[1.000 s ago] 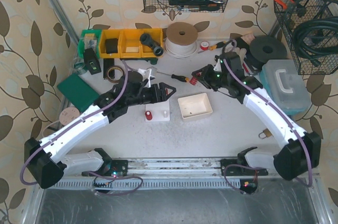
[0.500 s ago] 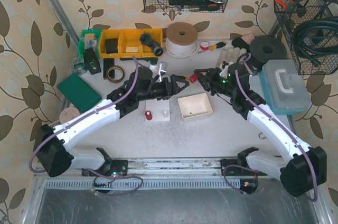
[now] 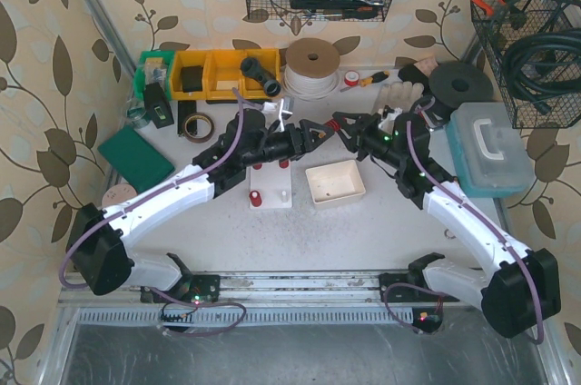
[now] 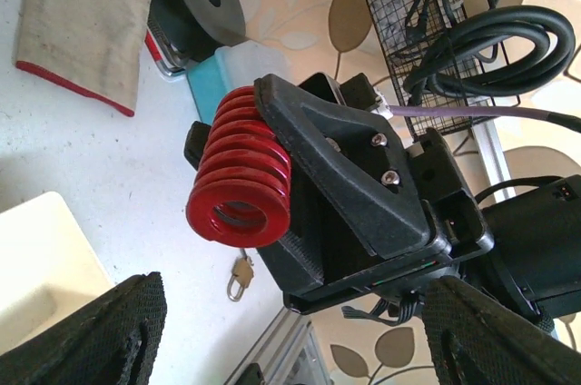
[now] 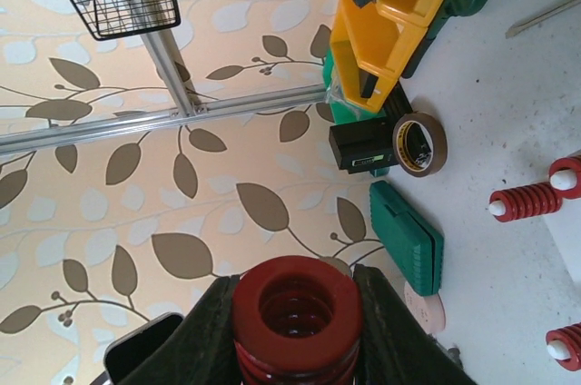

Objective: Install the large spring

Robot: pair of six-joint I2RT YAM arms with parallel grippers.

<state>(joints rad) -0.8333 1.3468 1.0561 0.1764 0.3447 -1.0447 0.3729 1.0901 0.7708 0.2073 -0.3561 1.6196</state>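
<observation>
Now we hold the large spring (image 4: pixel 241 181) clamped in the right gripper (image 5: pixel 295 312), raised above the worktop (image 3: pixel 381 222). The left gripper (image 3: pixel 316 129) faces it, jaws apart. We should centre those jaws around the coils before closing.

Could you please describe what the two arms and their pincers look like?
Both the left arm and the right arm have white link shells with black joints and bases. A purple cable runs along each. The left pincer and right pincer are black, angular wedges; the right shows small screw heads.
</observation>
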